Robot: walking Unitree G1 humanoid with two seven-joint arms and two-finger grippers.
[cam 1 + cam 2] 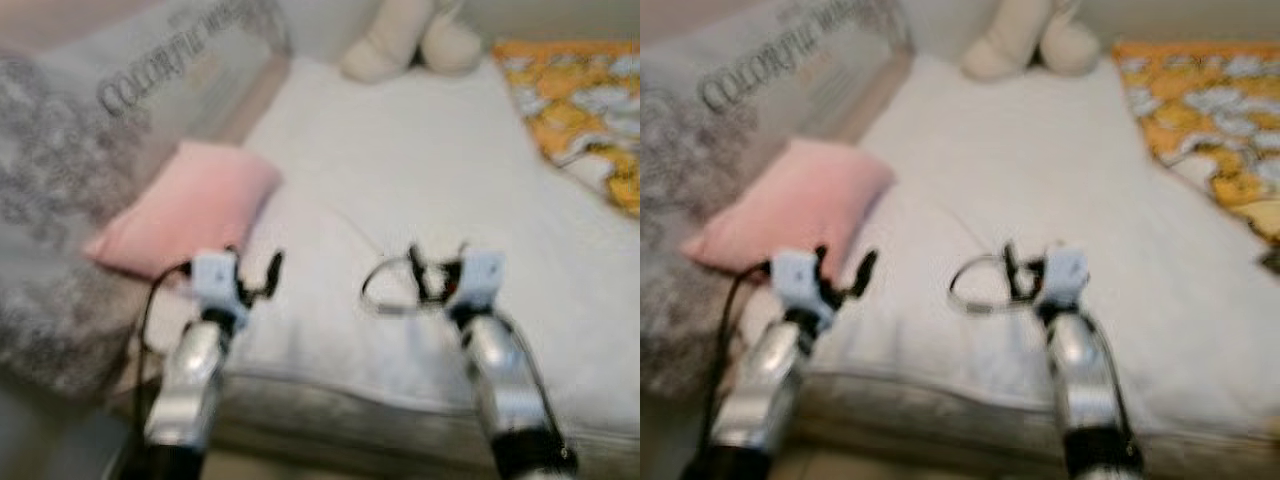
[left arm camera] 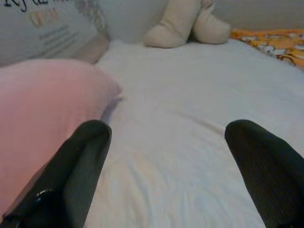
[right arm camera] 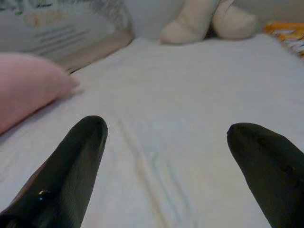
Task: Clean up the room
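A white bed [image 1: 430,170] holds a pink pillow [image 1: 190,205] at nine o'clock and an orange patterned blanket [image 1: 580,110] at two. Grey bedding [image 1: 120,90] reads "COLORFUL". The left gripper [image 2: 166,156] and right gripper [image 3: 166,156] hover with jaws spread.

Soft cloth everywhere
We see a matt white bed sheet [image 1: 420,170], smooth pink pillow [image 1: 190,205] fabric, and plush cream toy [image 2: 185,23].

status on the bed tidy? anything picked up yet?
Nothing looks done. Left gripper and right gripper hover open and empty over the white sheet. Left to handle: pink pillow at the bed's left edge, plush toy at the far end, orange blanket.
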